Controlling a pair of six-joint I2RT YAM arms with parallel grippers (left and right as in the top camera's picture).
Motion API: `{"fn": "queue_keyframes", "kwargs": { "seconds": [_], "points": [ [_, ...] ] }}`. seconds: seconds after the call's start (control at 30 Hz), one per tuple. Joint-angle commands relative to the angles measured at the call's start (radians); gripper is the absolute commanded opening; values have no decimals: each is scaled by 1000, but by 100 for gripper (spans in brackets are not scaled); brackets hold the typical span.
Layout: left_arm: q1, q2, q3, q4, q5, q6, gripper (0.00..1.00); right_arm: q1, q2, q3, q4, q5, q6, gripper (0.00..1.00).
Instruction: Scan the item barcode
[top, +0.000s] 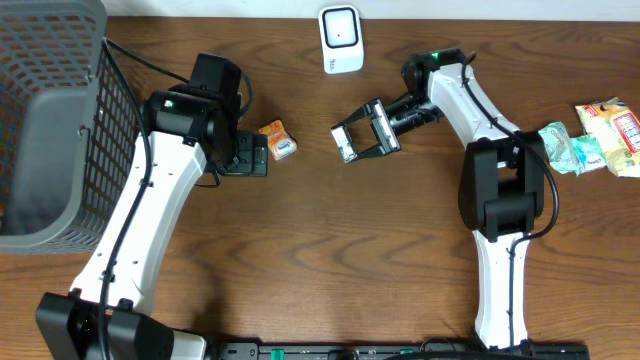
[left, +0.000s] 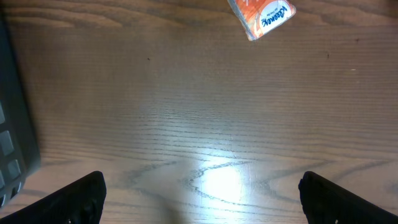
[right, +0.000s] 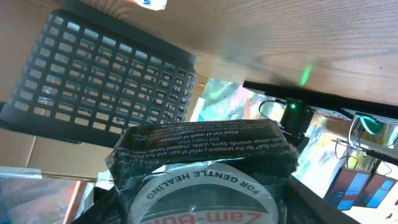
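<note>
The item is a dark green packet (right: 205, 163) with a round white label reading "Zam-Buk". My right gripper (top: 374, 128) is shut on it and holds it above the table's middle, tilted on its side. In the overhead view the packet (top: 347, 143) sticks out left of the fingers, below and slightly right of the white barcode scanner (top: 341, 38) at the back edge. In the right wrist view the packet fills the space between the fingers and hides most of them. My left gripper (left: 202, 202) hangs wide open over bare wood with nothing between its fingertips (left: 81, 196).
A small orange packet (top: 278, 140) lies just right of the left gripper (top: 258, 156); the left wrist view has it at the top (left: 261, 17). A grey mesh basket (top: 50, 120) stands at the far left. Snack packets (top: 610, 125) lie at the right edge.
</note>
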Motion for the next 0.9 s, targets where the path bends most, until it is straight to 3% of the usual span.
{"fn": "queue_keyframes", "kwargs": {
  "seconds": [0.0,0.6,0.8,0.87],
  "points": [
    [0,2,-2,-4,-5,-5,98,6,-36,0,0,-13,15,45],
    [0,2,-2,-4,-5,-5,98,6,-36,0,41,52,15,44],
    [0,2,-2,-3,-5,-5,98,6,-36,0,58,136,16,44],
    [0,2,-2,-4,-5,-5,98,7,-36,0,135,223,15,43]
  ]
}}
